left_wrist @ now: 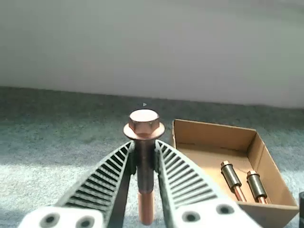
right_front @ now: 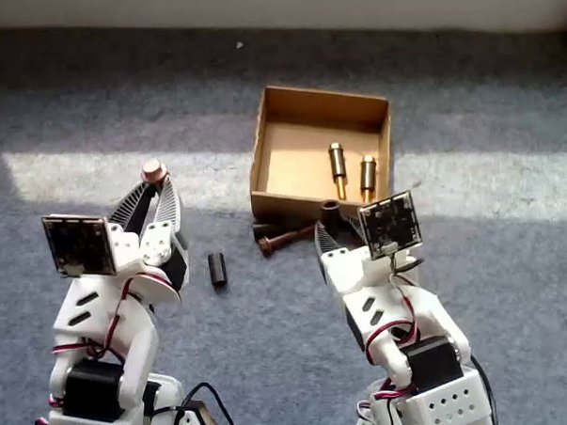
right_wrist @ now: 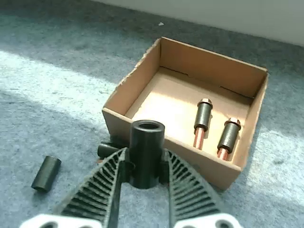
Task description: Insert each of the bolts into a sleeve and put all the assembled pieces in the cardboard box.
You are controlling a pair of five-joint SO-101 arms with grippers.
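Note:
My left gripper (left_wrist: 144, 149) is shut on a copper bolt (left_wrist: 144, 142), held upright with its hex head up; from above the bolt head (right_front: 153, 170) shows at the left gripper's (right_front: 154, 185) tips. My right gripper (right_wrist: 145, 159) is shut on a black sleeve (right_wrist: 146, 149), upright with its bore open upward, just in front of the cardboard box (right_wrist: 142, 76); from above that sleeve (right_front: 331, 210) sits at the box's (right_front: 259, 148) near wall. Two assembled bolt-and-sleeve pieces (right_front: 338, 163) (right_front: 367, 172) lie inside the box.
A loose black sleeve (right_front: 216, 269) lies on the grey carpet between the arms. A loose bolt (right_front: 286, 238) and another dark sleeve (right_front: 263, 229) lie against the box's near wall. Open carpet stretches to the left of the box.

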